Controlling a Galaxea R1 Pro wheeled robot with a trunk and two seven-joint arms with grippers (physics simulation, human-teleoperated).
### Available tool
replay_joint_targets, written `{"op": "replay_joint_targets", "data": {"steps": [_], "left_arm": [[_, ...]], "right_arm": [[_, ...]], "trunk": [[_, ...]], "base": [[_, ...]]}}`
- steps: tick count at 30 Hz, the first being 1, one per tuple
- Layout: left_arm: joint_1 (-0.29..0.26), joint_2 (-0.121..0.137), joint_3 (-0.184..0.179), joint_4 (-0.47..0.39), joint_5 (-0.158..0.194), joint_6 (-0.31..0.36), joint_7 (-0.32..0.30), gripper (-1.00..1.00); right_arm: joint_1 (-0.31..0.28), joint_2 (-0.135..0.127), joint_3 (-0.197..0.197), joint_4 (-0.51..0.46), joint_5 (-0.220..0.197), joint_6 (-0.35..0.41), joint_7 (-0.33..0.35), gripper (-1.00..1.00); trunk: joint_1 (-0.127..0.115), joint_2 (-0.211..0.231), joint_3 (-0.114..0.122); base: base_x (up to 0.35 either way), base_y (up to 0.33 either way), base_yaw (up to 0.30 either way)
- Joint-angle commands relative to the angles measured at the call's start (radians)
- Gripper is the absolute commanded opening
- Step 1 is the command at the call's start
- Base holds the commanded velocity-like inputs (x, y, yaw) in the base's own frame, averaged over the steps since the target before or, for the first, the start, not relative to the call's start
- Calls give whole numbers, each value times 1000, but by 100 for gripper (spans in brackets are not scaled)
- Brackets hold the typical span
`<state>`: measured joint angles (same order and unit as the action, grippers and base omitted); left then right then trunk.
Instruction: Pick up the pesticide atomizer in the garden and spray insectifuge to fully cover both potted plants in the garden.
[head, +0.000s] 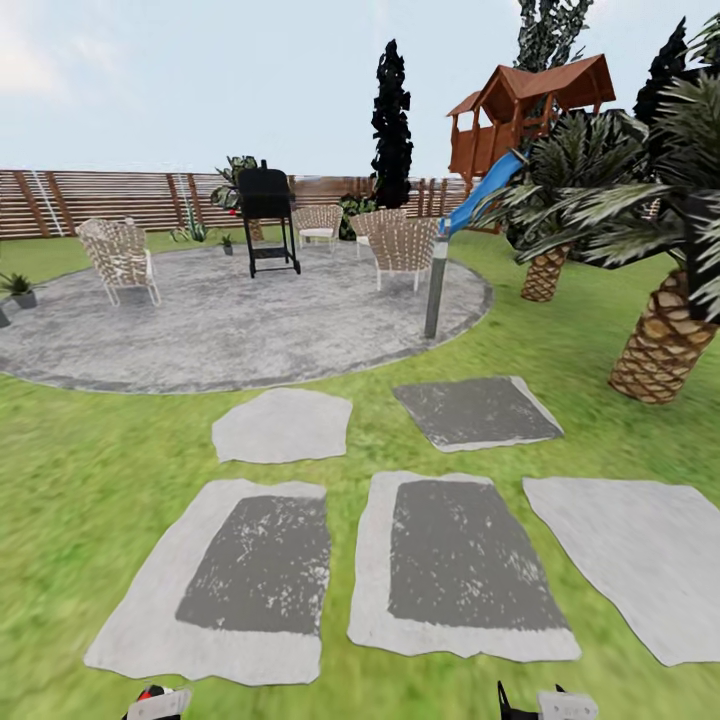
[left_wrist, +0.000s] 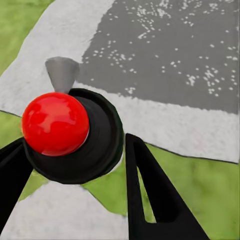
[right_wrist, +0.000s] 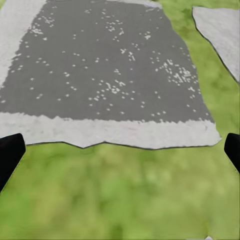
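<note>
Head view | step: search likely over; pesticide atomizer seems to be between left gripper fingers | right gripper (right_wrist: 120, 150) spread wide, empty | left gripper (left_wrist: 72, 150) fingers apart around red-knobbed black thing (left_wrist: 56, 124), grip unclear | count: 5 stepping slabs (head: 460, 565), 2 palms (head: 660, 350), 1 grill (head: 268, 215) | next: cross to patio (head: 220, 330)

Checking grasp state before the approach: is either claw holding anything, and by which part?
Right claw: fingers wide apart over grass, nothing held. Left claw: a black round object with a glossy red ball sits between its fingers; whether it is gripped cannot be told.
</note>
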<state>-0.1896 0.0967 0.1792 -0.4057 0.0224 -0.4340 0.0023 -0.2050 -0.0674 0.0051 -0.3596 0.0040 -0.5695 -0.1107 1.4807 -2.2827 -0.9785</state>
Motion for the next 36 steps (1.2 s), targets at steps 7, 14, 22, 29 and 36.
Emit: {"op": "replay_joint_targets", "data": {"steps": [7, 14, 22, 29, 36], "left_arm": [[-1, 0, 0, 1, 2, -3, 0, -100], [-1, 0, 0, 1, 1, -3, 0, -100], [-1, 0, 1, 1, 2, -3, 1, -100], [-1, 0, 2, 1, 2, -3, 1, -100], [-1, 0, 2, 1, 2, -3, 1, -100]], "right_arm": [[-1, 0, 1, 1, 1, -3, -3, 100], [-1, 0, 1, 1, 1, -3, -3, 100], [-1, 0, 1, 1, 1, -3, -3, 100], [-1, 0, 1, 1, 1, -3, -3, 100], [-1, 0, 1, 1, 1, -3, -3, 100]], "trunk": [[0, 0, -1], [0, 0, -1], [0, 0, -1], [0, 0, -1], [0, 0, -1]], "base": [[338, 0, 0], [338, 0, 0], [338, 0, 39], [338, 0, 185], [338, 0, 214]]}}
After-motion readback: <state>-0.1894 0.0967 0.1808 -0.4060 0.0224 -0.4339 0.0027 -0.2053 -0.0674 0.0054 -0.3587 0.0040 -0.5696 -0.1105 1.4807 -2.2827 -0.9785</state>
